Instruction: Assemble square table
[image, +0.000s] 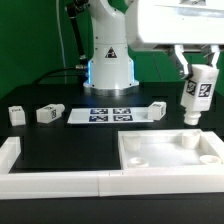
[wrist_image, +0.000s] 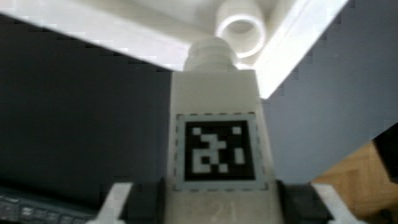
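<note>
**A:** Where is the part right now?

**B:** The two-finger gripper (image: 201, 70) is clamped on a small white blocky leg (image: 199, 95) bearing a black-and-white tag. It holds the leg upright at three o'clock in the exterior view. The leg's lower end is right over the far corner of the white plastic square tray-like tabletop (image: 150, 178) with a raised rim, which lies at five o'clock. They do not touch yet.

**A:** Anything inside that tray?

**B:** Nothing loose that I can see, only moulded shapes. In the wrist view a round socket (wrist_image: 240, 28) shows just beyond the leg's tip. Two more tagged legs (image: 50, 113) lie at nine o'clock, and a third (image: 158, 108) sits just beside the marker board (image: 108, 116).

**A:** What could spoil this?

**B:** I judge the tip to be slightly off the socket's centre. If it is pressed down like that, it could catch the edge. The leg might then tilt between the fingers, or the push could shove the tabletop sideways.
</note>
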